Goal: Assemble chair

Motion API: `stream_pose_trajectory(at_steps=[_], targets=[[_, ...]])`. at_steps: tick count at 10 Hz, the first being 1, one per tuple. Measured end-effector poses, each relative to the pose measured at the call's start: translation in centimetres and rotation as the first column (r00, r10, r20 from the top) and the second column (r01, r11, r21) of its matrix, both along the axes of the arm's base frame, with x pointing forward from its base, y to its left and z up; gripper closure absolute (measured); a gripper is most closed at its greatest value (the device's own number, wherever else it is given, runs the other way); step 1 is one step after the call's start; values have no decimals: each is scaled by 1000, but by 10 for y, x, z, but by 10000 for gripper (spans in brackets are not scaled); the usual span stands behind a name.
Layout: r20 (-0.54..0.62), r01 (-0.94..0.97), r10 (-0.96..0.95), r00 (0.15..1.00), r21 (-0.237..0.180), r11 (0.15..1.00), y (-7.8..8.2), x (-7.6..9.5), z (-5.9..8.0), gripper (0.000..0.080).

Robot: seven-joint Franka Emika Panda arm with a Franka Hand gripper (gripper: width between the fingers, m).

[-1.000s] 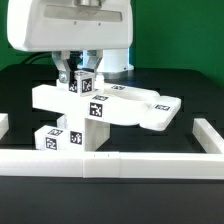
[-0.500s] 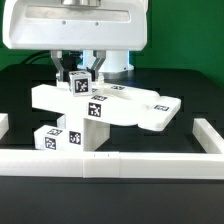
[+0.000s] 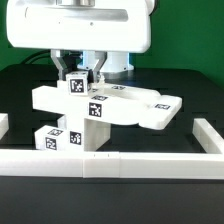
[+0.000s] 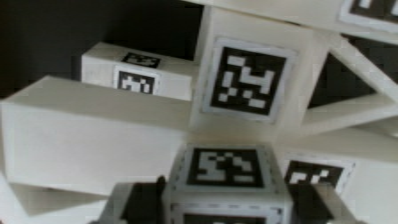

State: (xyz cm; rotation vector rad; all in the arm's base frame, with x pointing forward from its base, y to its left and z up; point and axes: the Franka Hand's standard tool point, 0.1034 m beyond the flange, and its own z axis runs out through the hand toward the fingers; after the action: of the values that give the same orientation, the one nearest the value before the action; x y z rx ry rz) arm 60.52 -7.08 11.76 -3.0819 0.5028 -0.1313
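Observation:
The partly joined chair (image 3: 130, 104) stands at the table's middle: a flat rounded seat plate (image 3: 158, 110) and bars rest on a tagged upright leg (image 3: 93, 132), with another tagged block (image 3: 55, 139) low at the exterior view's left. My gripper (image 3: 79, 78) is shut on a small tagged white leg block (image 3: 77, 85), holding it on top of the assembly beside the upright leg. In the wrist view the held block (image 4: 221, 168) sits between my fingers (image 4: 139, 203), above the chair's tagged pieces (image 4: 249, 75).
A long white border rail (image 3: 110, 164) runs along the front, with a side rail (image 3: 206, 134) at the exterior view's right and a short piece (image 3: 4, 124) at its left. The table is black, with a green wall behind.
The gripper hand has turned and looms wider in the exterior view. The held block has turned with it. The chair assembly has not moved.

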Motion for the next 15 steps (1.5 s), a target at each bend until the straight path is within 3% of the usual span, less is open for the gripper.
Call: stream_pose_trajectory(at_steps=[6, 11, 12, 13, 15], targets=[[2, 429, -430, 903, 61, 901, 5, 4, 1, 514], [-84, 840, -842, 533, 169, 515, 7, 9, -2, 514], [-93, 858, -859, 503, 175, 483, 6, 10, -2, 514], [-118, 914, -913, 389, 174, 367, 9, 10, -2, 514], [-134, 943, -942, 309, 170, 285, 14, 11, -2, 514]])
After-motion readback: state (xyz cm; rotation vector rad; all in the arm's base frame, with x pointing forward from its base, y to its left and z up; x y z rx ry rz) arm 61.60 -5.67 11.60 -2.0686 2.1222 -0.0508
